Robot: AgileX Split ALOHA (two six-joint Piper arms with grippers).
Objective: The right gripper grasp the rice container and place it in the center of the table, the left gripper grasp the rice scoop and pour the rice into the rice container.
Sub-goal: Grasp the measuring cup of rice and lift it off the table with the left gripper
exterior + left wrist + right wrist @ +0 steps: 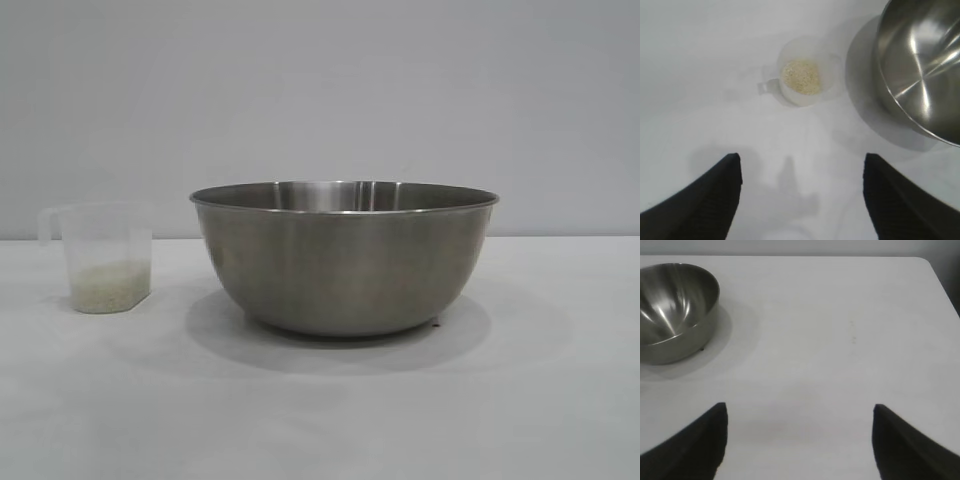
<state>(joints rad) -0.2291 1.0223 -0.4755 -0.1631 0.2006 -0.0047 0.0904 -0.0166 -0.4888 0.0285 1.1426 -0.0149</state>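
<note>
The left gripper [800,195] and right gripper [800,440] hang open, empty. The cup [100,258] at the bowl's [345,260] 9 o'clock could tip, spilling rice [108,285].

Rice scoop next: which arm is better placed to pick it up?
Left. The left tool is open and faces the rice scoop with rice inside. The right tool faces bare table; its view shows only the rice container.

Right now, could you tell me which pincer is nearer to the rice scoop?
Left. The left pincer hovers open just short of the rice scoop. The right pincer sits open beyond the rice container; its camera doesn't show the scoop.
</note>
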